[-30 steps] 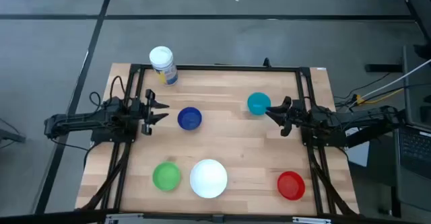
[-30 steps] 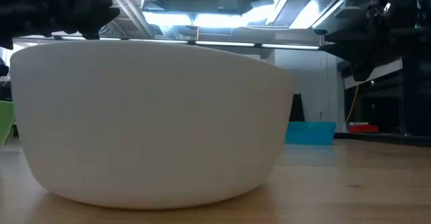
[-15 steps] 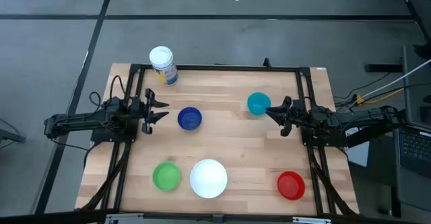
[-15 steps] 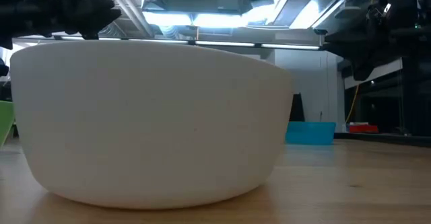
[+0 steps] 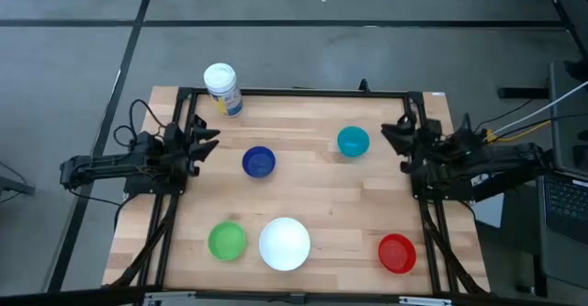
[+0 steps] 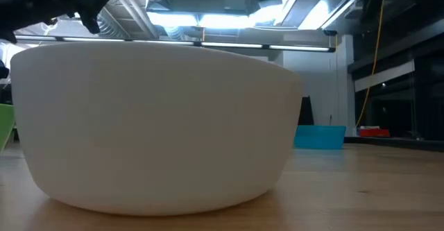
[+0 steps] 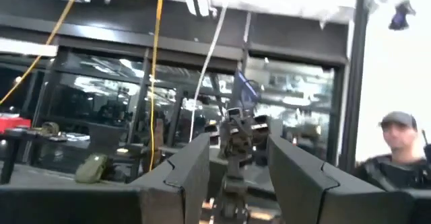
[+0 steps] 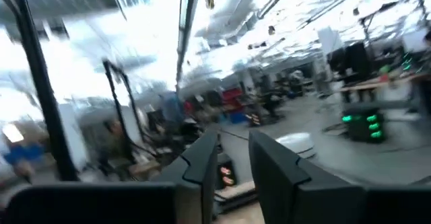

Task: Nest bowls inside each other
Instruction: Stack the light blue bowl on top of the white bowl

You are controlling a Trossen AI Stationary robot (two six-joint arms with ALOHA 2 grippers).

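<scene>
No text, brand, number or sign can be read in any of the views. A yellow and blue label is seen on the white container (image 5: 222, 88) standing at about eleven o'clock on the table (image 5: 303, 191), but nothing printed on it can be made out. Lit green marks are seen on a dark unit (image 8: 363, 122) far back in the room in the right wrist view, and no characters can be told from them.
</scene>
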